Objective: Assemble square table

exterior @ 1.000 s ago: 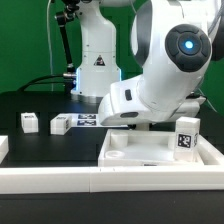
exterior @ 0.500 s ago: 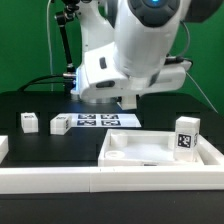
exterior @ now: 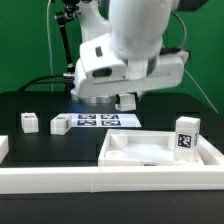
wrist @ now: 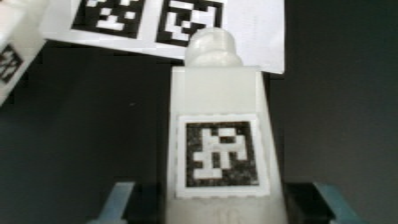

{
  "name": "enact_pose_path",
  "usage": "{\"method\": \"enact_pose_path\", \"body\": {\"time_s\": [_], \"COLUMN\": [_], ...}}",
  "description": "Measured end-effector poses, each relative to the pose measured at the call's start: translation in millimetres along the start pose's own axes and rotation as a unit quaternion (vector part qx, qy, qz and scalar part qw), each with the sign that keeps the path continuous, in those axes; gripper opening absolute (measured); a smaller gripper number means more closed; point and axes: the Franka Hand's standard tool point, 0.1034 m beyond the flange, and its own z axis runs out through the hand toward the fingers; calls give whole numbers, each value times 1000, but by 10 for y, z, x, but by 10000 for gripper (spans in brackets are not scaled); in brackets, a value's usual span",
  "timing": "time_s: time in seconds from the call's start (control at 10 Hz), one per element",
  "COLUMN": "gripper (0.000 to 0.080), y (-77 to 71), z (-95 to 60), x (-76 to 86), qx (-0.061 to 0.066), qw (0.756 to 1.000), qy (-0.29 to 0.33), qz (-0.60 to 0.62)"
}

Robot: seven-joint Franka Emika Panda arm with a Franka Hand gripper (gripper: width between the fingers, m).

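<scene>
We begin with the arm (exterior: 135,45), which fills the upper middle of the exterior view and hangs over the black table (exterior: 30,147). Next is the tabletop (exterior: 150,158), a white square slab with a raised rim. It lies flat toward the exterior view's right, just behind the long border bar (exterior: 60,182). The marker board (exterior: 100,120) lies farther back, beneath the arm.

Then come the legs. An upright leg (exterior: 186,136) stands at the slab's right side with its tag facing the camera. A loose leg (exterior: 30,122) and a second loose leg (exterior: 60,124) sit well apart from the slab, toward the exterior view's left.

Smallest is the grip. In the wrist view the gripper (wrist: 222,208) has its jaws closed on the held leg (wrist: 222,130), pressing its two side faces near the tagged end. The leg's rounded tip points toward the marker board. From outside, the wrist hides most of this; the stub below it is probably that leg.

We judge the leg light, rigid and smooth — hard plastic that won't give. It is best held across its flat sides, leaving the tip free, though it could slip if twisted.
</scene>
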Motion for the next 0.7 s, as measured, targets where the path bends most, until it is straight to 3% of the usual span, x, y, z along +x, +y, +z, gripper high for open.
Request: {"method": "enact_pose_path", "body": {"time_s": [0.3,0.7], "gripper": [290,290], "y": [91,149], "z": [-320,-418], "x": [84,157], "qx": [-8,-27], "qw": [997,980], "qy": [76,199], "qz": [0,5]}}
